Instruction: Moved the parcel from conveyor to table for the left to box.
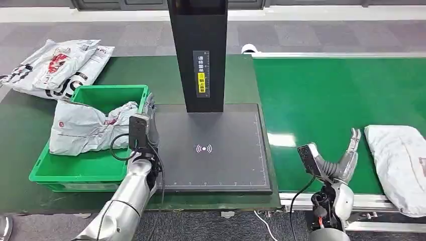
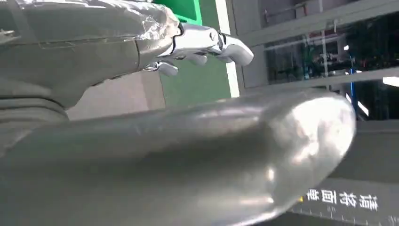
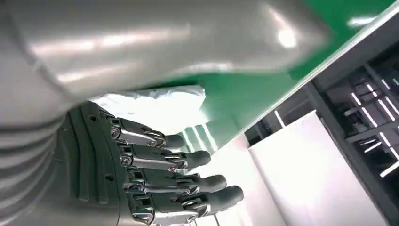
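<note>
- Head view: right hand (image 1: pixel 340 161) nearest, fingers spread and empty, just beside the parcel (image 1: pixel 399 163) lying on the conveyor (image 1: pixel 321 95). Transfer not begun.
- Left hand (image 1: pixel 148 122) at the green bin (image 1: pixel 83 173) rim; its grasp cannot be told.
- Left wrist view: fingers (image 2: pixel 207 44) loosely extended, nothing held.
- Right wrist view: fingers (image 3: pixel 188 174) apart, parcel (image 3: pixel 155 106) beyond them.

Grey patterned carpet floor (image 1: pixel 311 37) behind a green-topped desk (image 1: pixel 135 70); a black upright column (image 1: pixel 198 50) rises at centre; bright reflections overhead.

parcel (image 1: pixel 402 165) cut by frame edge
</note>
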Controlling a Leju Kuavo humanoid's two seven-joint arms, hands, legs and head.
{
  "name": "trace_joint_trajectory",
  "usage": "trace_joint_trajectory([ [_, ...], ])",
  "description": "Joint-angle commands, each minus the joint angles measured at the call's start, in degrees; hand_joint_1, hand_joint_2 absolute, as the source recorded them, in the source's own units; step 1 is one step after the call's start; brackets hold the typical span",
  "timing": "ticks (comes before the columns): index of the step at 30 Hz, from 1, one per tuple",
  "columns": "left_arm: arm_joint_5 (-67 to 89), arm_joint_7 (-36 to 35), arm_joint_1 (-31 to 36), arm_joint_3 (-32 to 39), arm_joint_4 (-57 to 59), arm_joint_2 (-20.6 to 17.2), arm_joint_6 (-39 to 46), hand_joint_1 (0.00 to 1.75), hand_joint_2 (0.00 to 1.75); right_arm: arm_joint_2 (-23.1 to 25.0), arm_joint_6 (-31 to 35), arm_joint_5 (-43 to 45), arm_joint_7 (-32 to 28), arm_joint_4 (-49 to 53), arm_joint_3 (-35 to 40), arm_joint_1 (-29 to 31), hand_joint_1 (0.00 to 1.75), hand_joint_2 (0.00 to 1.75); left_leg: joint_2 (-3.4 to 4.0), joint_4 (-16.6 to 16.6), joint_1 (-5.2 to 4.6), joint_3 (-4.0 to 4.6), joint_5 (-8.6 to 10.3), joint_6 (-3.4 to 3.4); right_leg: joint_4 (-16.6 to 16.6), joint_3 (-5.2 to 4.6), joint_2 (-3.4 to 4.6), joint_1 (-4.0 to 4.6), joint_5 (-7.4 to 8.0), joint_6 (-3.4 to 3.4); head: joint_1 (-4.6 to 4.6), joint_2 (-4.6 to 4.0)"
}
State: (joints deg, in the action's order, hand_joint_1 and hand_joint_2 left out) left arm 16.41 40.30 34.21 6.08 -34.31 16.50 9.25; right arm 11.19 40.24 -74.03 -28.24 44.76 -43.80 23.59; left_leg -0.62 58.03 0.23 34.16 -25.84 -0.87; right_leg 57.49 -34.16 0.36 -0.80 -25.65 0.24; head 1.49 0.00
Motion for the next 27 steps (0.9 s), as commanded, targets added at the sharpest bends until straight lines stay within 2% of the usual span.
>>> trace_joint_trajectory([
  [1,-0.27,-0.3,0.56,-4.57,0.85,-0.86,-0.16,0.0,1.75,0.93,-0.24,0.12,0.09,-0.1,-5.67,2.52,0.0,1.75,0.13,-0.17,0.04,-0.21,0.01,0.02,-0.22,0.22,0.0,0.06,0.06,-0.04,0.0,-0.02],
  [2,-1.53,-0.3,0.22,-6.99,0.54,-1.08,-0.66,0.0,1.75,0.9,-0.24,-5.11,3.76,0.69,-6.69,3.42,0.0,1.75,0.16,-0.18,0.03,-0.24,0.01,0.02,-0.25,0.25,0.02,0.06,0.06,-0.04,0.0,0.0],
  [6,-3.28,-0.3,-0.14,-11.61,0.52,-0.96,-0.92,0.0,1.75,-0.81,-0.24,-11.5,11.13,1.89,-5.85,3.83,0.0,1.75,0.11,-0.12,0.01,-0.16,0.01,0.02,-0.15,0.17,-0.03,0.01,0.03,-0.03,0.0,-0.02],
  [8,-4.31,-0.3,0.25,-13.98,1.03,-0.95,-2.54,0.0,1.75,-3.45,-0.24,-15.97,21.96,2.7,-0.36,2.03,0.0,1.75,-0.04,-0.04,-0.03,-0.02,0.03,0.04,-0.04,0.05,-0.12,-0.07,-0.01,-0.01,0.0,-0.02],
  [9,-5.83,-0.3,0.49,-15.23,1.0,-0.77,-3.74,0.0,1.75,-7.09,-0.24,-15.97,29.63,0.06,5.76,1.09,0.0,1.75,-0.04,-0.03,-0.02,-0.03,0.03,0.06,-0.04,0.06,-0.12,-0.07,-0.01,-0.01,0.0,0.0],
  [10,-6.04,-0.3,0.56,-15.48,1.21,-0.71,-3.79,0.0,1.75,-8.5,-0.24,-15.97,32.18,-0.69,7.79,0.53,0.0,1.75,-0.08,-0.08,0.01,-0.09,0.04,0.07,-0.14,0.17,-0.18,-0.04,0.0,-0.01,0.0,0.0],
  [11,-6.3,-0.3,1.01,-16.22,2.25,-0.7,-2.98,0.0,1.75,-12.41,-0.24,-15.97,41.19,-5.18,14.66,0.29,0.0,1.75,-0.13,-0.1,0.03,-0.11,0.05,0.09,-0.21,0.23,-0.25,-0.01,0.01,0.0,0.0,0.0],
  [13,-6.56,-0.3,1.24,-16.47,3.04,-0.82,-2.47,0.0,1.75,-14.5,-0.24,-15.97,45.16,-8.27,17.36,0.3,0.0,1.75,-0.16,-0.03,0.0,0.0,0.07,0.13,-0.11,0.09,-0.21,-0.08,0.0,0.03,0.0,0.0],
  [16,-5.99,-0.3,2.06,-16.53,6.35,-1.57,-1.31,0.0,1.75,-20.72,-1.78,-15.97,61.59,-29.59,29.13,5.25,0.0,1.75,-0.01,-0.1,0.03,-0.1,0.05,0.19,-0.28,0.24,-0.08,-0.07,0.08,0.05,-0.02,-0.02],
  [17,-5.89,-0.3,2.06,-16.54,6.91,-1.66,-1.34,0.0,1.75,-21.9,-5.37,-15.97,65.08,-31.18,30.58,5.31,0.0,1.75,0.13,-0.13,0.01,-0.16,0.04,0.19,-0.31,0.25,0.05,-0.08,0.12,0.05,-0.02,0.0],
  [19,-5.8,-0.3,2.07,-16.59,7.18,-1.67,-1.24,0.0,1.75,-22.38,-5.73,-15.83,65.2,-31.21,30.2,4.85,0.0,1.75,0.17,-0.07,0.01,-0.11,0.0,0.22,-0.21,0.17,0.08,-0.09,0.11,0.06,0.0,0.0],
  [23,-5.7,-0.3,2.13,-16.58,7.34,-1.56,-0.88,0.0,1.75,-22.49,-5.69,-15.79,65.04,-31.04,29.77,4.55,0.0,1.75,-0.25,-0.08,-0.03,-0.02,0.09,0.26,-0.2,0.17,-0.34,-0.11,0.04,0.07,0.0,0.0],
  [24,-5.99,-0.3,2.48,-16.2,8.43,-1.37,-1.52,0.0,1.75,-22.93,-7.67,-15.97,67.44,-30.98,30.47,4.08,0.0,1.75,-0.19,-0.11,-0.02,-0.03,0.08,0.27,-0.23,0.19,-0.31,-0.1,0.05,0.06,-0.02,-0.02],
  [27,-5.82,-0.3,2.7,-16.09,9.5,-1.32,-1.19,0.0,1.75,-24.21,-8.33,-15.9,67.16,-31.04,29.38,2.64,0.0,1.75,-0.21,-0.06,-0.02,-0.01,0.06,0.29,-0.18,0.16,-0.29,-0.1,0.03,0.1,-0.02,0.0],
])
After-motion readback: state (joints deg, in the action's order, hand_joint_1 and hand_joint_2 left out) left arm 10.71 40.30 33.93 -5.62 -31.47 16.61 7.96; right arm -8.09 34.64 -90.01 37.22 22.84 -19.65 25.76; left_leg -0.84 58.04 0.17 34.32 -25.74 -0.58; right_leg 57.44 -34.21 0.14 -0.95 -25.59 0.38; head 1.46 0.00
